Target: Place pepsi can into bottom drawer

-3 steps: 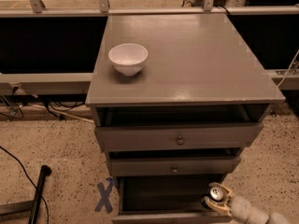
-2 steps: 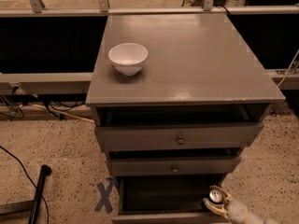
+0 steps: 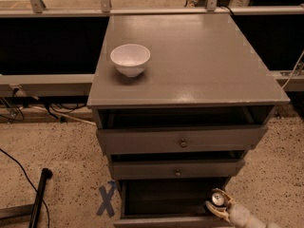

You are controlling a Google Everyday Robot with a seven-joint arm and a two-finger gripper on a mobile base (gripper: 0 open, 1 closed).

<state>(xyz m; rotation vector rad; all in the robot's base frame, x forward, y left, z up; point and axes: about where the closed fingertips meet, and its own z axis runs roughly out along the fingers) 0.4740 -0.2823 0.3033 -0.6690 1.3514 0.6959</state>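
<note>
Gripper [image 3: 220, 204] pinches the can [image 3: 217, 198] upright at the drawer's [image 3: 161, 220] right front corner, seemingly just inside its wall; lowering straight down should seat it

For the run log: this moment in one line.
gripper: holding can, front right corner of bottom drawer | drawer: open | bowl: on cabinet top

Dim warm light glares off the worktop [image 3: 199, 61]; my gripper [image 3: 219, 202], clasping the pepsi can [image 3: 217, 198], sits in the shadowed bottom drawer [image 3: 161, 198].
</note>
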